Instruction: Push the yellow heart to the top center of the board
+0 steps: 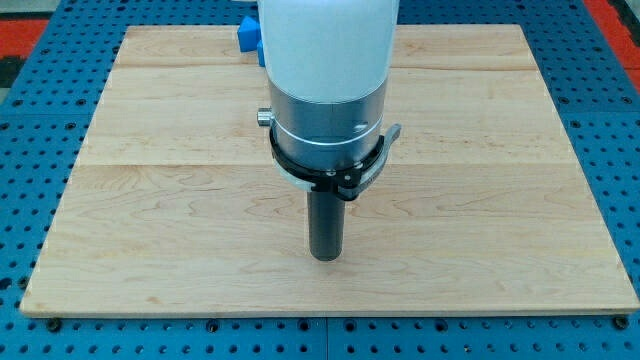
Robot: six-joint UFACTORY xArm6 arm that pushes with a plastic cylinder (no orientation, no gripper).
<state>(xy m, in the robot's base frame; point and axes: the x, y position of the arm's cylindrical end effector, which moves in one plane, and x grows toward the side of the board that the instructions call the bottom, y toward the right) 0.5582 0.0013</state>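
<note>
No yellow heart shows in the camera view; the arm's wide white and grey body (pixel 325 70) hides the board's top middle. My tip (pixel 325 256) rests on the wooden board (pixel 150 200) near the middle of its bottom edge, with no block near it. A blue block (pixel 248 36) peeks out at the view's top, just left of the arm's body, mostly hidden; its shape cannot be made out.
The board lies on a blue perforated table (pixel 30 120). A red area (pixel 20 30) shows at the view's top left corner and another at the top right.
</note>
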